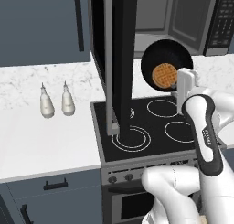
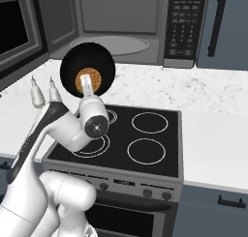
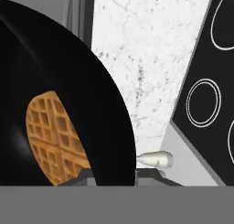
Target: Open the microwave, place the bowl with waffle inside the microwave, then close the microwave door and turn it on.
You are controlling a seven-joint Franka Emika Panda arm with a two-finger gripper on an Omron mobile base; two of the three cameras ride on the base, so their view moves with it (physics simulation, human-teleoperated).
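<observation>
The microwave (image 1: 183, 17) (image 2: 121, 28) stands open, its grey cavity showing and its button panel (image 2: 186, 25) on the right. The microwave door (image 1: 121, 58) is swung out to the left and seen edge-on. My gripper (image 1: 179, 83) (image 2: 87, 88) is shut on the rim of the black bowl (image 1: 167, 58) (image 2: 94, 62) (image 3: 68, 81). It holds the bowl in the air over the back of the stove, just below and in front of the cavity. The bowl is tipped steeply, its inside facing the base cameras. The golden waffle (image 1: 164, 77) (image 2: 83, 80) (image 3: 55, 136) lies against its bottom.
Under the bowl is the black four-ring stovetop (image 1: 151, 122) (image 2: 131, 134). Two white bottles (image 1: 47, 104) (image 2: 36, 93) stand on the marble counter left of it. The open door juts out over the stove's left side. Blue-grey cabinet doors (image 1: 45, 26) (image 2: 223, 28) flank the microwave.
</observation>
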